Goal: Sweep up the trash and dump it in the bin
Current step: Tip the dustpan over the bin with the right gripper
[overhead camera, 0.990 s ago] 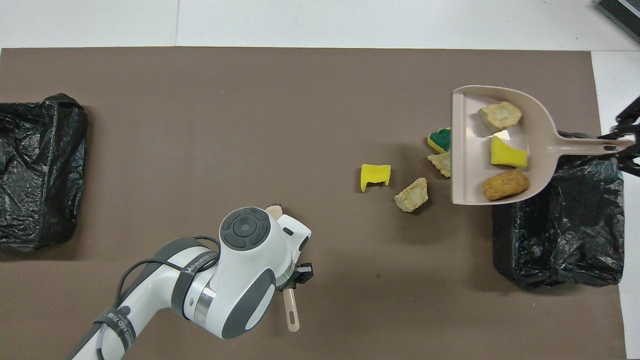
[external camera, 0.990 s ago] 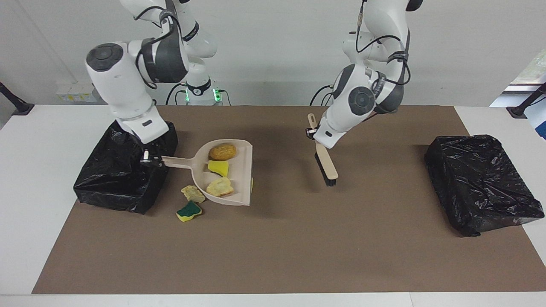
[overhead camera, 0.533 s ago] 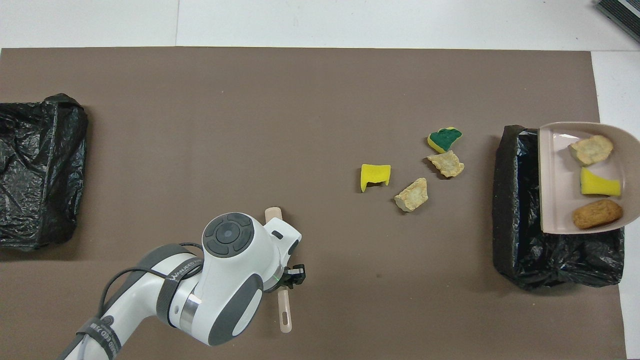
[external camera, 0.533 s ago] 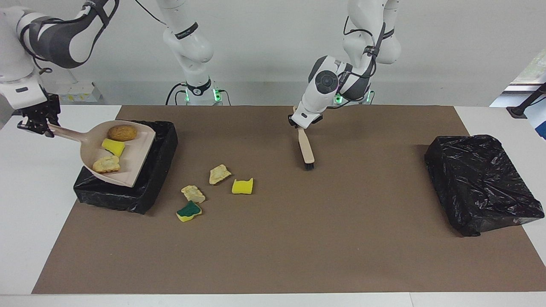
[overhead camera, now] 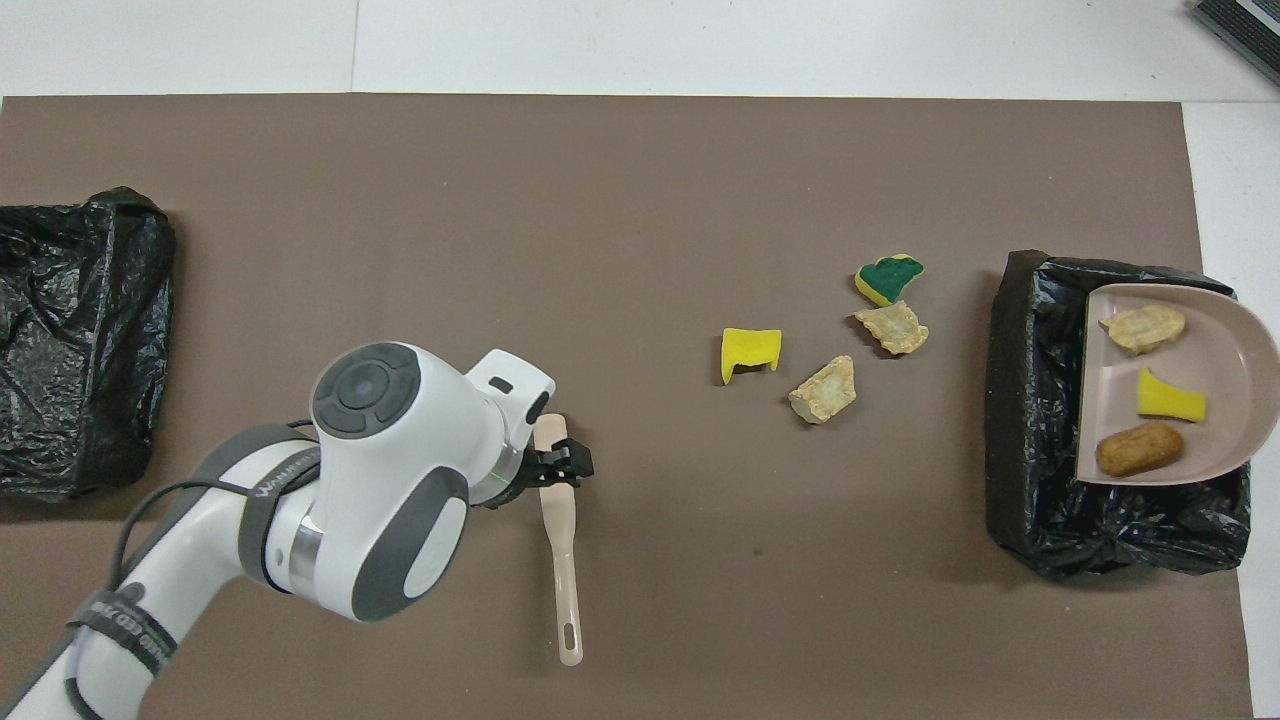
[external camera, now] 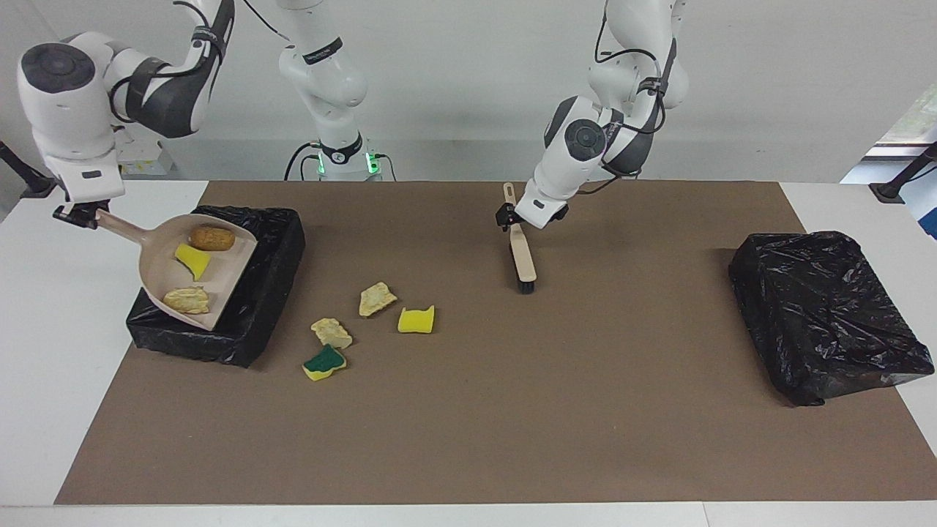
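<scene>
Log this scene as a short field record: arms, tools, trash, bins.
right gripper: shut on the dustpan handle, pan tilted over the near bin at the right arm's end
left gripper: at the brush, bristles down on the mat
in dustpan: brown lump, yellow bit, beige chunk
on mat: green-and-yellow sponge, two beige scraps, yellow sponge piece
second bin: left arm's end

Robot lab or test room, not a home. Two white robot arms (external camera: 329, 80) are bolted at the edge of a white table (external camera: 51, 351) covered by a brown mat (external camera: 512, 410), with a bare white wall (external camera: 454, 80) and loose cables. Two bins lined with black bags (external camera: 827, 315) and staged scraps (external camera: 416, 320) look like a set-up trial.
</scene>
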`<state>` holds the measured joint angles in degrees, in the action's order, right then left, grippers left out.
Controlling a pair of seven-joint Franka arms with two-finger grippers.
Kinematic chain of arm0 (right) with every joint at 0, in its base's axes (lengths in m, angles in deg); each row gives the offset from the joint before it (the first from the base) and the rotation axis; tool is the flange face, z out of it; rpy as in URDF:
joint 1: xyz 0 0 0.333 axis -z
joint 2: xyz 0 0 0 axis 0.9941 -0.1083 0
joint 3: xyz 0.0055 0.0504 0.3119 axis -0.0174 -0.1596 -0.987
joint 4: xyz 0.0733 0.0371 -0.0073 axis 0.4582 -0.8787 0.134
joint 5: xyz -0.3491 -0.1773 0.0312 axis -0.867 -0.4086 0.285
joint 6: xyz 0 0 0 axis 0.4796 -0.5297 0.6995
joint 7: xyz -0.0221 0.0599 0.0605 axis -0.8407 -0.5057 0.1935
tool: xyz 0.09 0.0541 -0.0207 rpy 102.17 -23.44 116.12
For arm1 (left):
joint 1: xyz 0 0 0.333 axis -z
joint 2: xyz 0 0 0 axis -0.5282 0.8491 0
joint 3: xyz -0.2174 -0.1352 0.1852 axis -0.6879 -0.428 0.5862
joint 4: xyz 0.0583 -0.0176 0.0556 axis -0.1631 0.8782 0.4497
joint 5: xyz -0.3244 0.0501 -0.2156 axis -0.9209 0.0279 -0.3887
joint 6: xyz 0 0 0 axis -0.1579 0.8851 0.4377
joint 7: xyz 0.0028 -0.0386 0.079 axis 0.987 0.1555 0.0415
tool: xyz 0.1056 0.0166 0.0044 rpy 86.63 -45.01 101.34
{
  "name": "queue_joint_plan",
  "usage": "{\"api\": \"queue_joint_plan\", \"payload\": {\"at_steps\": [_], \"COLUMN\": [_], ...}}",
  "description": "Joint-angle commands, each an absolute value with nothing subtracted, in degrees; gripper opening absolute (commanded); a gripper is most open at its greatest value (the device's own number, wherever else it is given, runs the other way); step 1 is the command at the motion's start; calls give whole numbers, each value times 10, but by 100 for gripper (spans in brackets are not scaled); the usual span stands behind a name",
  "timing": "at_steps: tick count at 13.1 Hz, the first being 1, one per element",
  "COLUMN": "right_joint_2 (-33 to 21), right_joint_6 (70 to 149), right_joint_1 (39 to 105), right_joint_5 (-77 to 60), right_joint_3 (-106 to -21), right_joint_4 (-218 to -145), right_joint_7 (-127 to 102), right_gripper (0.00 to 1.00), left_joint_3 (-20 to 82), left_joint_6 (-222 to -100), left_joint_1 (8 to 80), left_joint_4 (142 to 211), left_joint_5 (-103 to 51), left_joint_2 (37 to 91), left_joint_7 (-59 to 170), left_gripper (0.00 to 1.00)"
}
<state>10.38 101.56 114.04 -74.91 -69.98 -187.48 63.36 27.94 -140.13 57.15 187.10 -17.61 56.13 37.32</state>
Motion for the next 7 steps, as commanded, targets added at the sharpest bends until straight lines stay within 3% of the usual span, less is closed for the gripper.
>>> {"api": "queue_joint_plan", "payload": {"at_steps": [1,7], "right_joint_2": [130,130], "right_joint_6": [1010,980], "right_joint_1": [1103,1044], "right_joint_5": [-811,-921], "right_joint_3": [-700,-700], "right_joint_4": [-1904,-1895], "right_joint_7": [593,599], "right_gripper": [0,0], "left_joint_3": [276,277], "left_joint_6": [-1345,-1270], "left_joint_1": [510,367], "left_joint_4": [1793,1720], "left_joint_5": [-162,-95], "left_joint_2": [580,576], "left_joint_7": [388,593], "left_gripper": [100,100]}}
